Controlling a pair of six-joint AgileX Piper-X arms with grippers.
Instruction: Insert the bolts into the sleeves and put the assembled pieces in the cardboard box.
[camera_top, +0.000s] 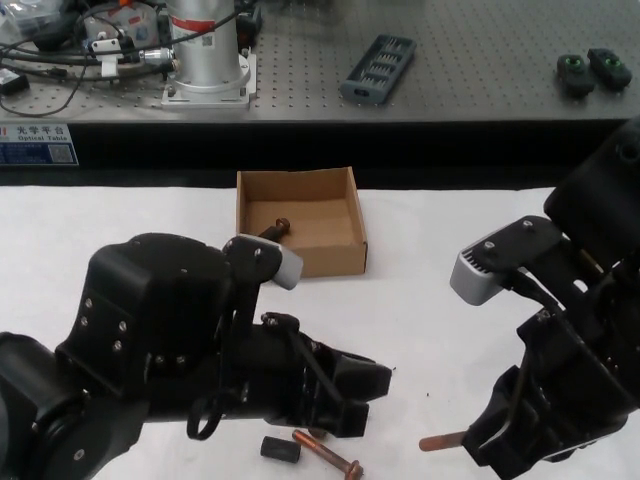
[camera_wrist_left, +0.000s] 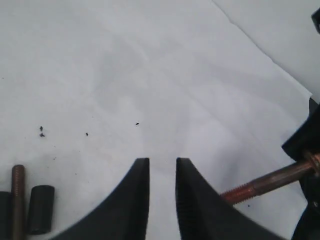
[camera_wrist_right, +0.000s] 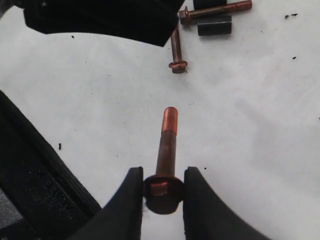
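White paper covers the bench (camera_top: 450, 230), and beyond it stands a perforated metal table (camera_top: 480, 70) with cables and gear. The box (camera_top: 300, 235) sits open at the far middle of the paper, with 1 assembled piece (camera_top: 277, 230) lying inside.

The right end effector (camera_wrist_right: 160, 176) is clenched on a bolt (camera_wrist_right: 167, 145) by its flanged hex head, so the whole shank juts forward. I judge it is held that way to leave the threaded end free to enter a sleeve. This bolt is copper-coloured, threaded at the tip and smooth nearer the head. It hangs low over the paper, pointing toward the left arm.

The left end effector (camera_wrist_left: 162, 167) is released, its 2 fingers a narrow gap apart with nothing between them, low over the bench. Near it lie a short black sleeve (camera_wrist_left: 41, 209) and a loose bolt (camera_wrist_left: 18, 197), side by side. That sleeve is probably the 1 to lift next.
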